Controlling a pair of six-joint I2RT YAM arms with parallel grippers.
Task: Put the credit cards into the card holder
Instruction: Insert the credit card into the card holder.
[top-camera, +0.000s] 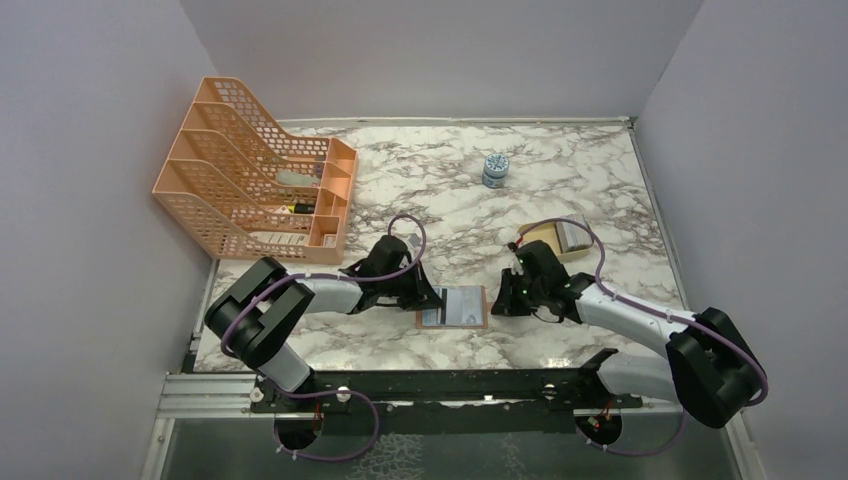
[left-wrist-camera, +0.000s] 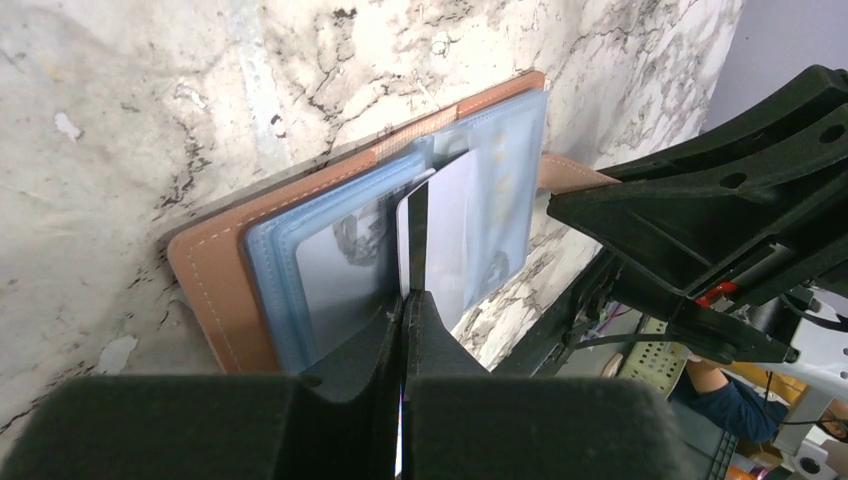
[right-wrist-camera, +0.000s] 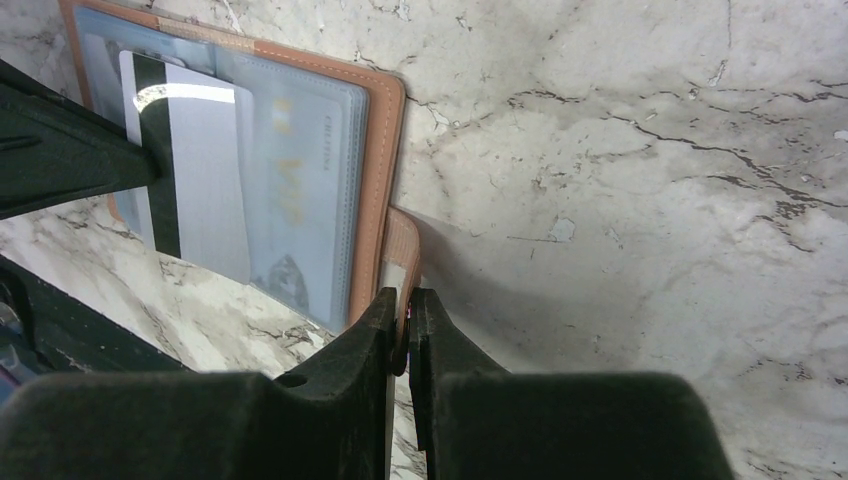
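Observation:
The tan leather card holder (top-camera: 452, 307) lies open on the marble table between both arms, clear sleeves up. My left gripper (left-wrist-camera: 405, 300) is shut on the edge of a grey credit card (left-wrist-camera: 445, 235) with a black stripe. It holds that card (right-wrist-camera: 205, 170) against the sleeves; whether its far edge is inside one I cannot tell. Other cards (right-wrist-camera: 300, 190) show inside the sleeves. My right gripper (right-wrist-camera: 403, 310) is shut on the card holder's strap (right-wrist-camera: 402, 250), at the right edge of the leather cover (right-wrist-camera: 380, 150).
An orange mesh file rack (top-camera: 250, 180) stands at the back left. A small round jar (top-camera: 495, 170) sits at the back centre. A beige tray with a grey block (top-camera: 560, 238) lies just behind the right arm.

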